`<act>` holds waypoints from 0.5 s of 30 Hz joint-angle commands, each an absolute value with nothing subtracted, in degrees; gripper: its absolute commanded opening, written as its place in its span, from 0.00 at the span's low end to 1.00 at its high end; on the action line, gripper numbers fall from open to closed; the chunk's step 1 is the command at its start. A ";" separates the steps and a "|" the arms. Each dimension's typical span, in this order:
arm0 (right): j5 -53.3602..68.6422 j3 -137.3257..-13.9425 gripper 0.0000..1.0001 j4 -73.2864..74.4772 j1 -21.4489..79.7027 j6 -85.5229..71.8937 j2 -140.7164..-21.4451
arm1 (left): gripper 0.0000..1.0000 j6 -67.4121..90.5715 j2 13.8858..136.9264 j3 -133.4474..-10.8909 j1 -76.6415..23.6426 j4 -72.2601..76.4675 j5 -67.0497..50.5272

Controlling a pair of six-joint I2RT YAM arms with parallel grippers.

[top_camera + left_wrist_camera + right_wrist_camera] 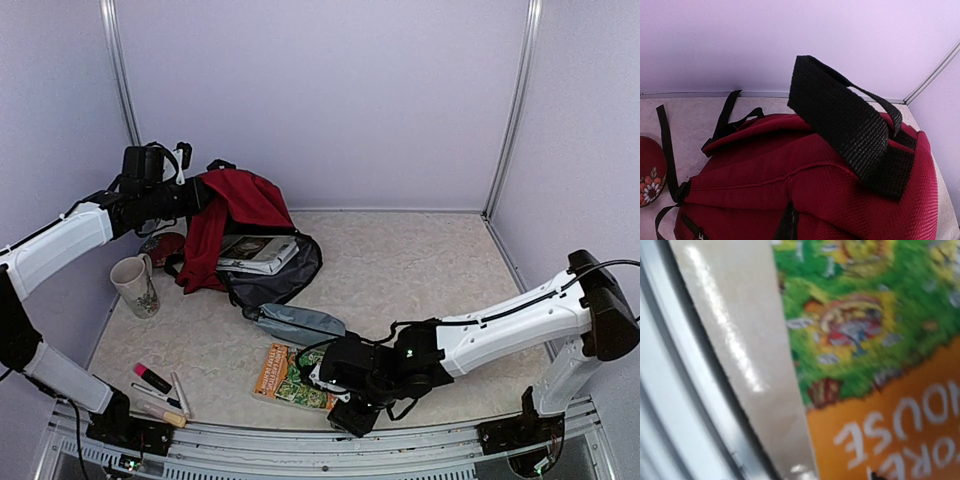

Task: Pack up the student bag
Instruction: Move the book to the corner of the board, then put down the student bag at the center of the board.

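- Found the student bag (250, 225) lying on the surface (420, 270) with its mouth gaping, printed matter (258, 253) tucked inside and the top end propped high.
- Spotted the left tool (197, 197) pressed against that raised top. Saw the dark fingertips in the left wrist view, below the black carry handle (840, 115) standing over red fabric, closed and clamped on the fabric.
- With a shallow hold, risked letting the top flop down and shut the mouth before anything more could go in.
- Located the right tool (352, 412) low over the picture book (288, 376), well in front of the bag's mouth and beyond the grey pouch (298, 322). Got only a blurred cover in the right wrist view, with no fingers shown — could not tell open from closed.
- Judged the book thin and flush to the surface, so likely to skid away from the bag toward the rail (230, 432) rather than lift, leaving the fingers scraping or pinching only the top cover.
- Noted the pouch lying between book and bag — easy to snag or shove into the mouth crookedly on a low carry.
- Noted the mug (135, 285) just left of the bag, close to its straps. Tugging the bag sideways could tip it.
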State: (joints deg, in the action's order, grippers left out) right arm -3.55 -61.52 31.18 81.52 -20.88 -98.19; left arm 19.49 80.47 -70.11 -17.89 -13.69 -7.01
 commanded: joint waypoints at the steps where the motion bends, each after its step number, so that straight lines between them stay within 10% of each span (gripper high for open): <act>1: 2.05 -57.57 0.73 27.75 77.56 -37.42 -90.34 | 0.00 20.13 81.21 -70.31 -18.82 -11.03 -8.29; 15: 3.66 -40.47 0.68 6.09 66.70 -65.74 -86.11 | 0.00 18.14 81.73 -70.97 -23.22 -12.31 -5.76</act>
